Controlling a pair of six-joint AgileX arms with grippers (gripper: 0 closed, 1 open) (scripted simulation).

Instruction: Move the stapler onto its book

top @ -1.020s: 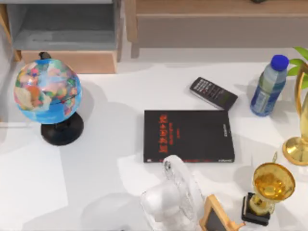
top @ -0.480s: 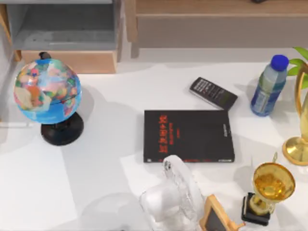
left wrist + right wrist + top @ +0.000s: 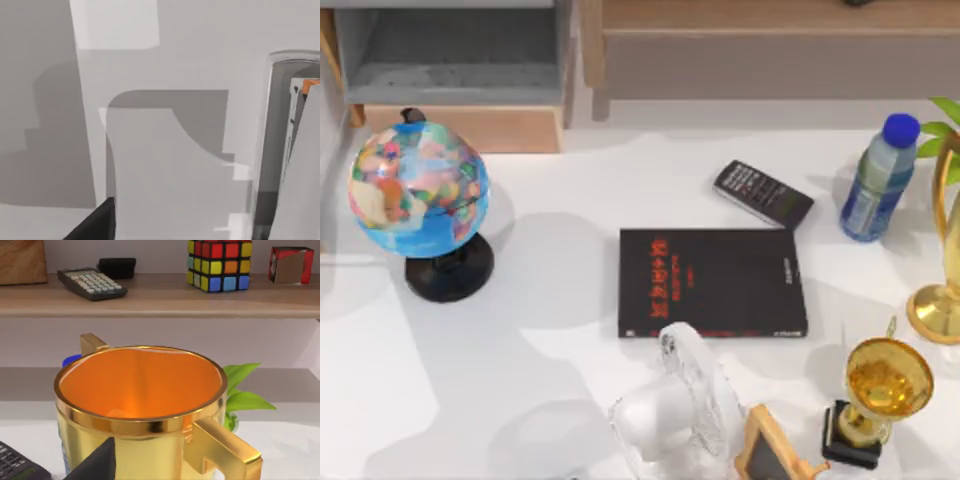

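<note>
The book (image 3: 712, 282) lies flat on the white table (image 3: 550, 330) just right of the top view's centre, its red lettering toward its left end. A dark keypad device (image 3: 763, 193) sits tilted just above the book's upper right corner. A translucent fan (image 3: 680, 415) stands at the lower middle, its top overlapping the book's lower edge. A globe (image 3: 418, 190) stands at the left, well apart from the book, and a blue-capped bottle (image 3: 877, 180) at the upper right. A gold trophy cup (image 3: 888, 378) is at the lower right. In the left wrist view a dark wedge of the left gripper (image 3: 95, 225) hangs over pale surfaces; in the right wrist view the right gripper (image 3: 97, 462) hangs close before a gold cup (image 3: 140, 405). Whether either is spread or closed, I cannot tell.
</note>
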